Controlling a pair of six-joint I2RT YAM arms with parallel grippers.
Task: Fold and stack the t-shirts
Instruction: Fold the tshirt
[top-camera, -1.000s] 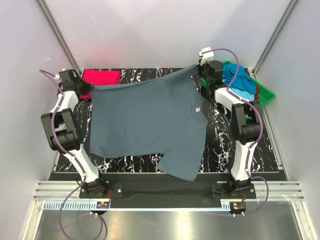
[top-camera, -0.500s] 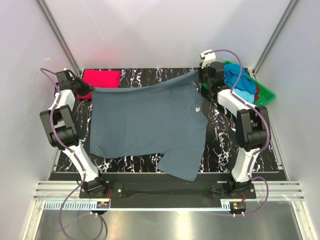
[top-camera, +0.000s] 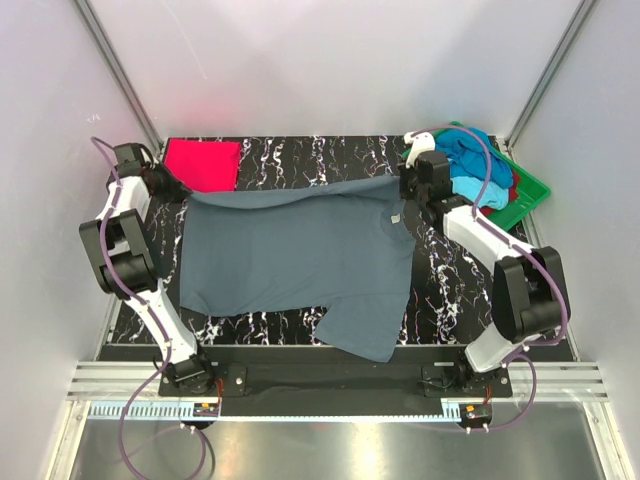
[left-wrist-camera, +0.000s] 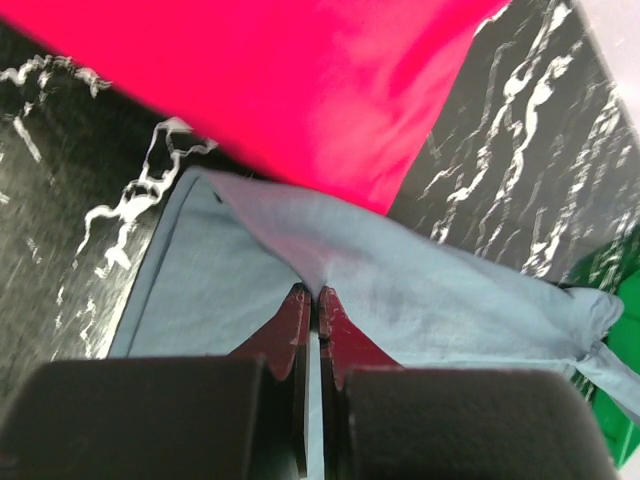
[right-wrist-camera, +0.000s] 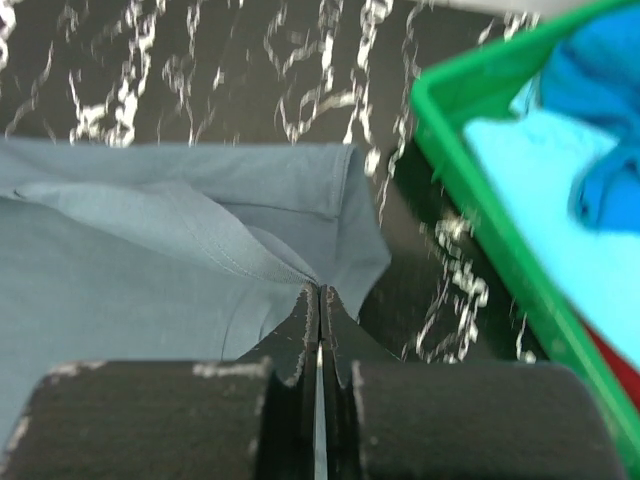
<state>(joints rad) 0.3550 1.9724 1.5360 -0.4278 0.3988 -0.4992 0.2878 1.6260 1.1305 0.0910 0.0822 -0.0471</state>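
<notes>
A slate grey-blue t-shirt (top-camera: 300, 260) lies spread over the black marbled table (top-camera: 300, 155), its far edge held up at both corners. My left gripper (top-camera: 178, 190) is shut on the shirt's left corner (left-wrist-camera: 310, 270). On the right, my right gripper (top-camera: 408, 182) is shut on the other corner (right-wrist-camera: 318, 282). A folded red-pink t-shirt (top-camera: 203, 163) lies at the back left, and in the left wrist view the red-pink t-shirt (left-wrist-camera: 300, 90) shows just beyond the held cloth. Turquoise (top-camera: 478, 186) and dark blue (top-camera: 470, 150) t-shirts lie bunched in the green tray (top-camera: 530, 190), with a bit of red (top-camera: 514, 187) beside them.
The green tray (right-wrist-camera: 480, 220) stands at the back right, close to my right gripper. White walls and metal posts close in the table on three sides. The near sleeve of the grey-blue shirt (top-camera: 365, 345) hangs to the table's front edge.
Both grippers have drawn the shirt's far edge toward the near side and lower. The right arm has swung away from the tray; the red-pink shirt is still partly covered.
</notes>
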